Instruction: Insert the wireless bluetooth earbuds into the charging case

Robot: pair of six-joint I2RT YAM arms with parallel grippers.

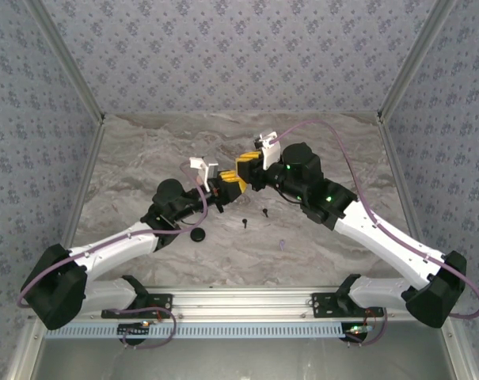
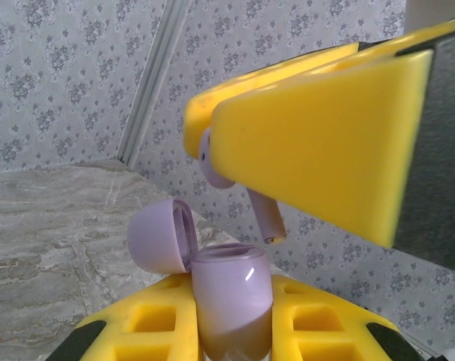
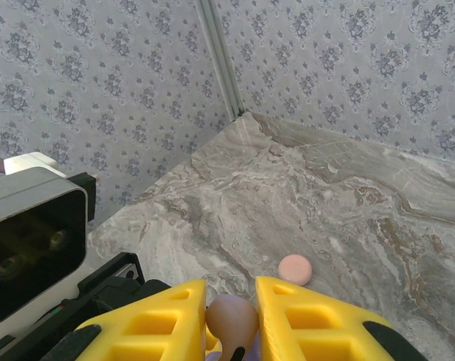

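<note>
1. Left gripper [image 2: 232, 325]: clamped narrow on the lavender charging case [image 2: 231, 289], which stands upright between its yellow fingers and is held above the table [image 1: 144, 158].
2. Case lid [image 2: 163, 237]: hinged open and tipped to the case's left, so the mouth faces up.
3. Lavender earbud [image 2: 212, 159]: just above the case and slightly to its right, not touching. Its stem [image 2: 266, 218] slants down toward the case mouth, tip close to the rim. Long axis is tilted rather than plumb.
4. Right gripper [image 3: 231, 301]: pinched shut on the earbud's head, reaching in from the case's right.
5. Judgement: the right arm carries the move. It needs a short drop, shifted a little toward the case lid, with the stem brought in line with a well. Which well is free I cannot tell.
6. On the table nearer the arm bases than the case: two black earbuds [image 1: 245, 222], with a black disc [image 1: 198, 234] to their left.
</note>
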